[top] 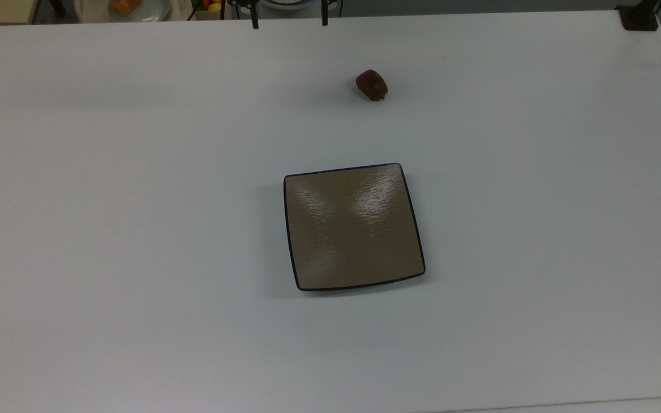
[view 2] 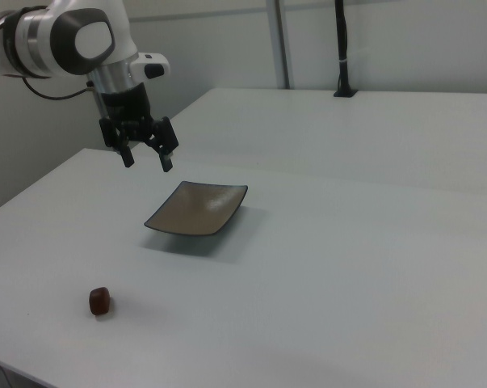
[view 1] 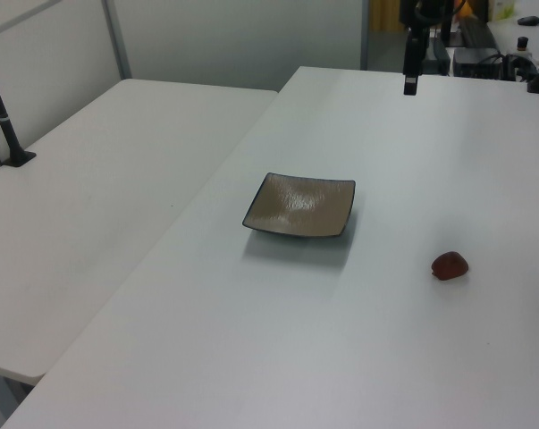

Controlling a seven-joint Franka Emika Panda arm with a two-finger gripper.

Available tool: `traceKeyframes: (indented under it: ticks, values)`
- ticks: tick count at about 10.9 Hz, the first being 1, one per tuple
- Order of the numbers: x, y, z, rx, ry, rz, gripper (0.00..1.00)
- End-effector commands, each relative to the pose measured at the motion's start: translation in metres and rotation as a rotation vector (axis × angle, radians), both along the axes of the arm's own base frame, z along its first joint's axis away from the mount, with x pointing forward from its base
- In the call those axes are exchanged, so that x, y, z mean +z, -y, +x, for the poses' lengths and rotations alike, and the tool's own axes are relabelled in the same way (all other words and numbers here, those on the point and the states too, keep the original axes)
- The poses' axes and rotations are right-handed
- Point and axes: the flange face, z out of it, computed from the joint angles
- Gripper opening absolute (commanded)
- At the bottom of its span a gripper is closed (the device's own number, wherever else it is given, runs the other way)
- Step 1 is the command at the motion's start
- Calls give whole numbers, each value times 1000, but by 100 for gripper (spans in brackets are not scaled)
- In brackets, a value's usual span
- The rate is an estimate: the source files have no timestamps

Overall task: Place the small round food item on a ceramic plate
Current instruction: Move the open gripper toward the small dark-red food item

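The small round food item (top: 371,85), a dark reddish-brown glossy lump, lies on the white table toward the top view's upper middle, apart from everything else. It also lies at the left view's right (view 1: 450,265) and the right view's lower left (view 2: 99,301). The ceramic plate (top: 353,226), square and tan-brown with a dark rim, sits bare mid-table (view 1: 300,206) (view 2: 199,208). My gripper (view 2: 148,164) hangs open and empty in the air, above the table and to the right view's left of the plate. Its dark fingers (top: 255,23) poke in at the top view's upper edge.
A round pale plate (top: 155,10) with an orange food piece (top: 125,6) sits beyond the table's far edge in the top view. A black clamped post (top: 639,17) (view 2: 340,48) stands at a corner. A second white table (view 1: 117,179) adjoins this one.
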Motion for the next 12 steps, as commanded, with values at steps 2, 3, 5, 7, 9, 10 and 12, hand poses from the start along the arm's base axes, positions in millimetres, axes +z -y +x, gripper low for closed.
traceKeyframes:
  ticks: [2,3,5,7,9,10,12]
  values:
    - [0,-3,5,26,-15,15,100]
    - [-3,0,7,18,-20,17,100]
    - [-4,-1,11,19,-21,17,100]
    - [-5,-2,12,21,-20,18,100]
    - [-6,-2,11,60,-31,16,100]
    - [-8,-5,10,114,-40,15,100]
    - [-14,-4,6,273,-86,11,100]
